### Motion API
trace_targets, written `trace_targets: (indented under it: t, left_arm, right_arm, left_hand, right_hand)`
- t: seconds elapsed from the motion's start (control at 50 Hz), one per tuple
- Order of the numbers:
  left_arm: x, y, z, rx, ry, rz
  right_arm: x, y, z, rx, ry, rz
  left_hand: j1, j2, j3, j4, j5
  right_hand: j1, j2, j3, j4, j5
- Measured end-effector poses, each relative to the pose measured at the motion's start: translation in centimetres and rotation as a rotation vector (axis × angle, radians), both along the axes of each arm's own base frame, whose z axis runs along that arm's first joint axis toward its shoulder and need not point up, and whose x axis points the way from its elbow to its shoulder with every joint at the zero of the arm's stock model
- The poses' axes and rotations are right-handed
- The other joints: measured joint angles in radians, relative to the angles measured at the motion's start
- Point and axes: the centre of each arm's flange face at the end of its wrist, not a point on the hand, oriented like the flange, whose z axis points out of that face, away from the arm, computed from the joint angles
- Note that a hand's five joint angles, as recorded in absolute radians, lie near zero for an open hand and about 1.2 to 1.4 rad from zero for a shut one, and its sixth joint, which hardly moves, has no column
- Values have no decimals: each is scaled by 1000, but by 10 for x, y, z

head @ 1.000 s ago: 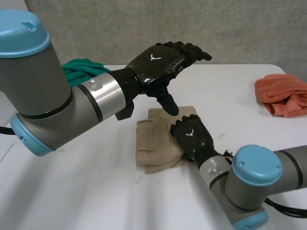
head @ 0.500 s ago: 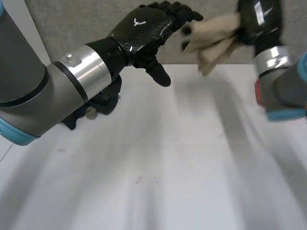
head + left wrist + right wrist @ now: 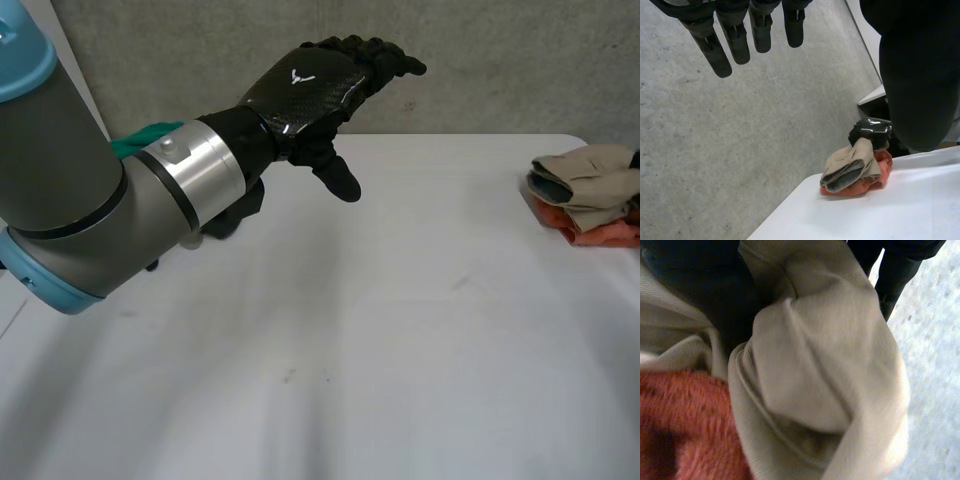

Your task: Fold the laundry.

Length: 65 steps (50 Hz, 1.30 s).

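A folded beige cloth point(image 3: 590, 175) lies on top of an orange cloth point(image 3: 600, 232) at the table's right edge. My right hand point(image 3: 871, 131) is at the right side of this pile, its fingers curled round the beige cloth point(image 3: 847, 165). In the right wrist view the right hand point(image 3: 700, 285) is wrapped by bunched beige cloth point(image 3: 825, 365), with the orange cloth point(image 3: 685, 425) right below. My left hand point(image 3: 305, 90) hovers open above the far middle of the table, fingers straight, holding nothing. Its fingers point(image 3: 735, 40) hang in the air.
A green cloth point(image 3: 150, 140) lies at the far left, partly behind my left arm. The white table point(image 3: 330, 330) spreads out in front. A grey wall stands behind the table's far edge.
My right hand closed on the beige cloth at the table's middle, lifted it and carried it right onto the orange cloth. The left hand stayed raised and open.
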Motion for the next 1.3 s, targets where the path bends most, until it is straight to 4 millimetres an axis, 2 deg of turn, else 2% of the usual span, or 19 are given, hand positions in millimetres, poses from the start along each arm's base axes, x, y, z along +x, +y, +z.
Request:
trace_targets:
  t: [0.14, 0.18, 0.24, 0.32, 0.4, 0.56, 0.68, 0.76, 0.86, 0.88, 0.92, 0.96, 1.04, 1.08, 1.1, 1.12, 1.16, 1.28, 1.3]
  left_arm:
    - [-3, 2, -3, 2, -3, -8]
    - [-4, 4, -3, 2, -4, -13]
    - [-6, 8, -2, 0, -2, -22]
    - [-7, 11, 0, -4, 0, -30]
    - [-9, 18, 4, -13, 6, -45]
    - [-10, 26, 13, -31, 20, -59]
    - [-9, 32, 28, -71, 53, -62]
    - [-4, 30, 44, -105, 90, -31]
    - [13, 6, 67, -147, 148, 114]
    - [17, 0, 69, -152, 154, 140]
    - [39, -31, 76, -175, 171, 284]
    - [54, -54, 75, -192, 162, 371]
    - [91, -115, 53, -236, 61, 560]
    - [108, -144, 33, -250, -16, 635]
    - [122, -168, 14, -261, -88, 686]
    - [125, -172, 10, -262, -101, 695]
    - [143, -202, -24, -264, -203, 740]
    - [168, -254, -105, -233, -334, 741]
    - [169, -257, -111, -230, -337, 740]
  right_arm:
    - [-20, 5, -4, 23, 10, 10]
    - [-21, 5, 2, 19, 13, 11]
    - [-20, 9, 19, 11, 13, 0]
    - [-19, 14, 38, 14, 4, -23]
    - [-19, 28, 73, 64, -19, -74]
    - [-30, 57, 121, 185, 37, -217]
    - [-36, 89, 193, 162, 277, -515]
    - [8, 101, 235, 21, 350, -547]
    - [101, 133, 267, -206, 327, -356]
    - [111, 138, 267, -225, 324, -323]
    - [157, 169, 261, -292, 322, -151]
    - [180, 189, 248, -302, 329, -44]
    - [214, 229, 211, -258, 345, 140]
    - [224, 245, 192, -216, 351, 199]
    - [230, 255, 178, -177, 354, 233]
    - [231, 257, 175, -168, 354, 240]
    - [235, 269, 154, -100, 359, 269]
    - [231, 281, 110, 67, 370, 258]
    - [230, 282, 107, 77, 371, 255]
  left_hand:
    - [0, 0, 0, 0, 0]
    - [0, 0, 0, 0, 0]
    - [0, 0, 0, 0, 0]
    - [0, 0, 0, 0, 0]
    - [0, 0, 0, 0, 0]
    - [0, 0, 0, 0, 0]
    - [0, 0, 0, 0, 0]
    - [0, 0, 0, 0, 0]
    - [1, 1, 4, 3, 3]
    - [8, 6, 8, 8, 5]
    - [40, 24, 20, 27, 6]
    - [57, 40, 34, 44, 20]
    - [80, 62, 56, 68, 50]
    - [80, 71, 64, 77, 58]
    - [89, 80, 74, 86, 67]
    - [89, 80, 74, 86, 67]
    - [103, 89, 84, 94, 75]
    - [179, 159, 154, 159, 142]
    - [207, 178, 173, 183, 166]
  right_hand:
    - [0, -1, 3, -1, 4]
    - [-132, -218, -221, -230, -190]
    - [-693, -792, -777, -789, -756]
    - [-825, -962, -971, -983, -921]
    - [-825, -964, -978, -993, -921]
    - [-825, -964, -978, -993, -921]
    - [-825, -964, -978, -993, -921]
    - [-825, -964, -978, -993, -921]
    - [-825, -964, -978, -993, -921]
    - [-825, -964, -978, -993, -921]
    - [-825, -964, -978, -993, -921]
    - [-825, -964, -978, -993, -921]
    - [-825, -964, -978, -993, -921]
    - [-825, -964, -978, -993, -921]
    - [-825, -964, -978, -993, -921]
    - [-825, -964, -978, -993, -921]
    - [-825, -964, -978, -993, -921]
    - [-825, -964, -978, -993, -921]
    - [-825, -964, -978, -993, -921]
